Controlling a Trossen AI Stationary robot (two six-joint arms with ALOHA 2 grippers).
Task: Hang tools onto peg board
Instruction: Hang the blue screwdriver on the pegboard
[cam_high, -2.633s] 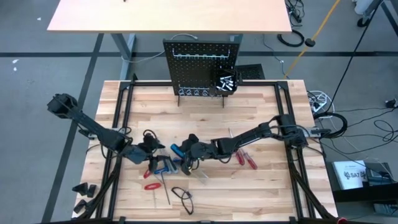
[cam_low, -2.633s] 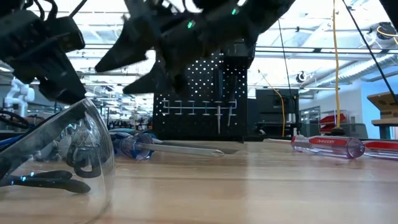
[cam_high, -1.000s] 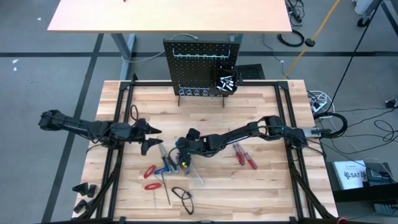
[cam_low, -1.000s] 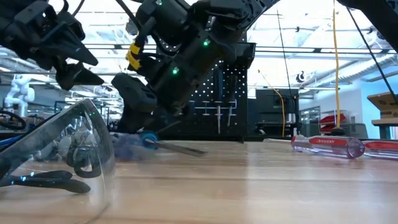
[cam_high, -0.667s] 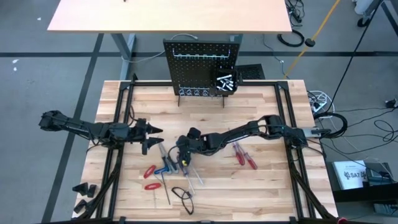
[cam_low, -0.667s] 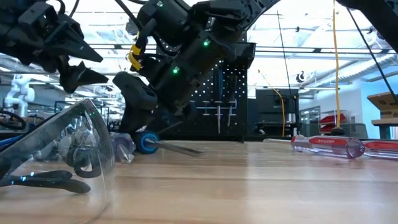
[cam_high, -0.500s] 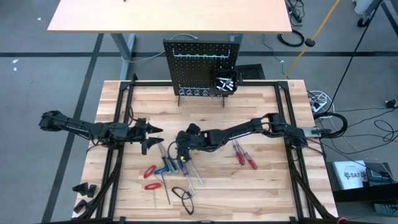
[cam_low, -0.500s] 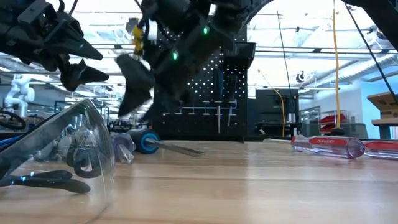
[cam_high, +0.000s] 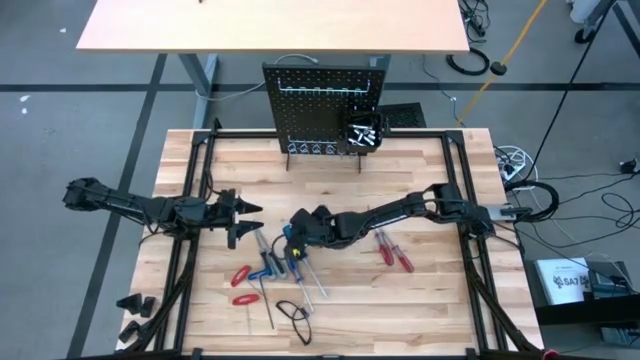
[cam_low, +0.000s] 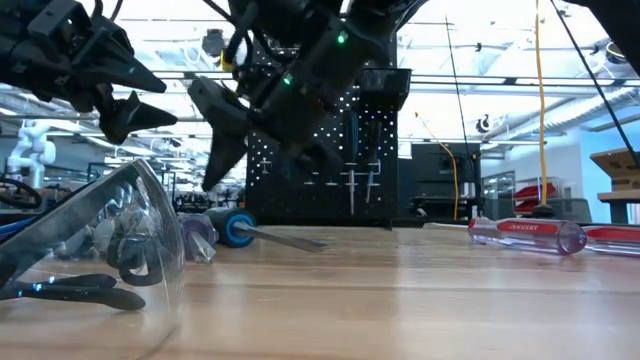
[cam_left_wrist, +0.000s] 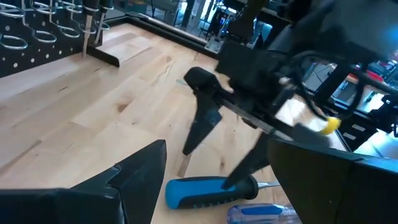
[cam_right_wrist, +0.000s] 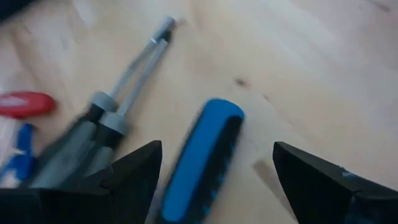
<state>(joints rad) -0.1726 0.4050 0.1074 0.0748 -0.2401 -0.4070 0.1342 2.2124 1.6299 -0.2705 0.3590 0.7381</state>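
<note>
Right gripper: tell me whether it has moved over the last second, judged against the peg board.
Yes. The right gripper has lifted off the blue-handled screwdriver and now hangs open above it, higher against the peg board.

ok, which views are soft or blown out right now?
Right wrist view: motion-smeared, the blue-handled screwdriver and grey shafts lack sharp edges. Low view: bright ceiling lights backlight the scene, so the right gripper reads as a silhouette; the safety glasses up close are out of focus. High view: evenly lit and sharp, peg board holes legible.
</note>
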